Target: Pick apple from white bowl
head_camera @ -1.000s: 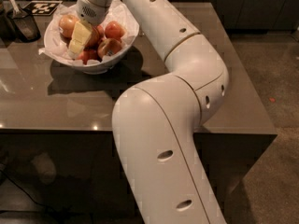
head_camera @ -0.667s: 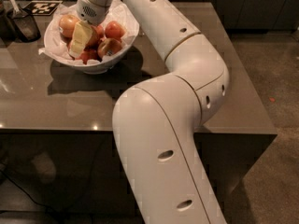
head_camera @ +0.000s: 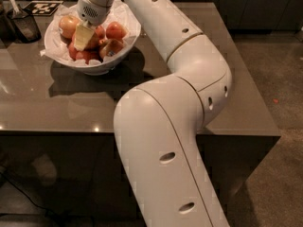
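My claw [head_camera: 84,34] is down among the apples [head_camera: 116,30] in the white bowl [head_camera: 102,69]. I cannot tell whether it grips one. Lifting remains.

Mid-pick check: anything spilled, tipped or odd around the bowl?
Nothing stands out. The white bowl sits upright on the table, apples all inside, paper lining draped over its rim; the end effector is down among them.

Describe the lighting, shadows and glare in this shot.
Camera view: dim overall; the white bowl throws a dark shadow onto the glossy table, which carries small glare spots near its front edge; the gripper, inside the bowl, is brightly lit.
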